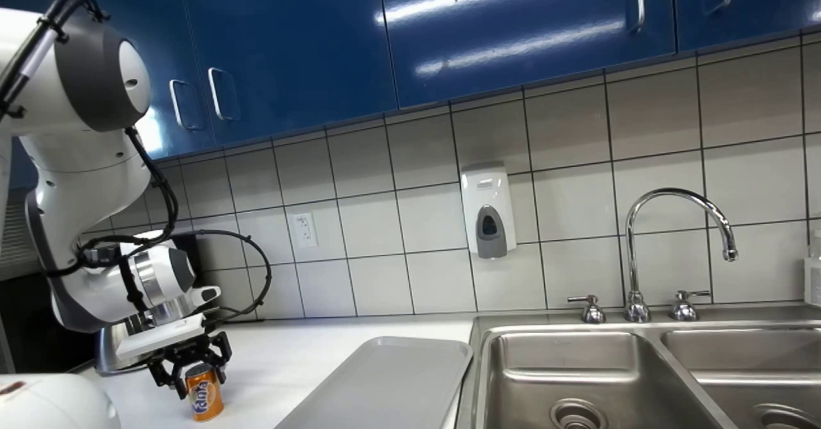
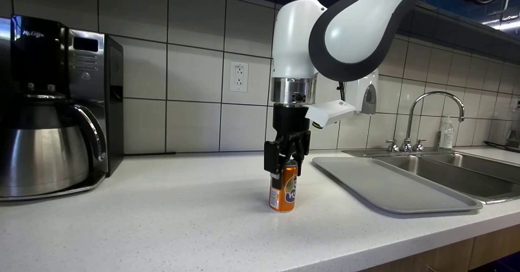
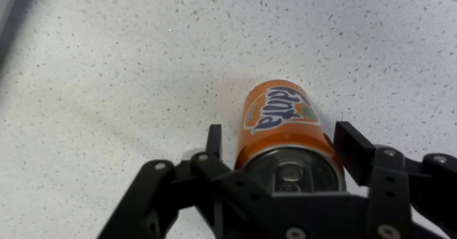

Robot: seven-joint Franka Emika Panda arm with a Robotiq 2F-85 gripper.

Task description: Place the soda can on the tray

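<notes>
The soda can (image 2: 285,196) stands upright on a bench (image 2: 162,219) that runs along a wall (image 1: 372,224) of pale square tiles. Above the tiles hang glossy blue cabinets (image 1: 295,44), streaked with reflected light. The bench top is white, flecked with grey. Over it bends the white robot arm (image 2: 357,32). A steel double sink (image 1: 571,352) is let into the bench, and the grey tray (image 2: 394,184) lies flat just beside it, on the side toward the can; whether tray and sink touch I cannot tell. The can stands apart from the tray. On the can's other side is a coffee maker (image 2: 86,85) with a steel pot (image 2: 46,154). A tap (image 1: 633,262) curves up behind the sink, a soap dispenser (image 1: 489,204) hangs on the tiles, and a white outlet (image 2: 239,77) is set in the wall.

The black fingers (image 3: 353,153) are spread, with the can's upper part between them. In the wrist view a strip of bench shows between the can and the finger on the left; the finger on the right is just beside the can's opposite flank, and I cannot tell whether they touch. The dark lid (image 3: 292,167) is partly hidden.
</notes>
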